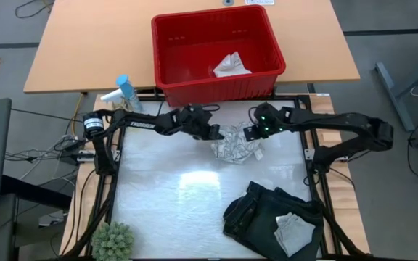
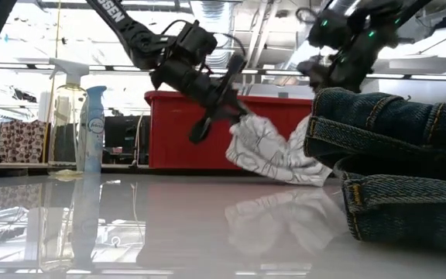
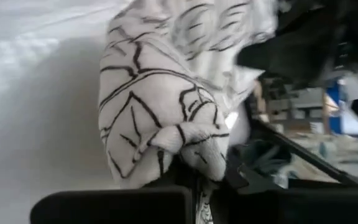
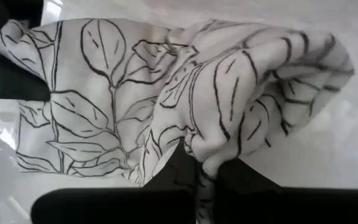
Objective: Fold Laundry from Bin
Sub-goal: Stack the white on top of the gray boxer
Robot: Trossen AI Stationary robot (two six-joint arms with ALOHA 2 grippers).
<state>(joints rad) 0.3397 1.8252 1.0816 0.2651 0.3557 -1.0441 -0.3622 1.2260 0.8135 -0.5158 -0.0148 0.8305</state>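
A white cloth with black leaf outlines [image 1: 234, 145] hangs bunched between my two grippers, just in front of the red bin [image 1: 267, 43]. My left gripper [image 1: 213, 133] is shut on its left side and my right gripper [image 1: 255, 133] on its right side. In the low view the cloth [image 2: 273, 151] sags from my left gripper [image 2: 237, 108] down toward the table. The place where my right gripper meets it is hidden there. Another pale patterned cloth [image 1: 231, 67] lies inside the bin. A dark garment [image 1: 263, 210] lies at the near right, and a small whitish cloth [image 1: 294, 230] rests on top of it. My left gripper pinches a bunched fold of the leaf cloth [image 3: 191, 146] between its two fingers, several layers gathered together. The fingers come slanting down from the table's left. The cloth hangs slack below and beside them. My right gripper pinches a gathered fold of the same cloth [image 4: 210, 155] between its two fingers, slanting down from the table's right. The rest of the cloth spreads away from the fingers in loose folds. Its lower end touches the table.
A spray bottle [image 1: 125, 90] stands at the far left of the white work surface [image 1: 165, 188]. A small green plant [image 1: 113, 241] sits at the near left corner. The bin stands right behind the grippers. The dark garment [image 2: 393, 155] fills the low view's right side.
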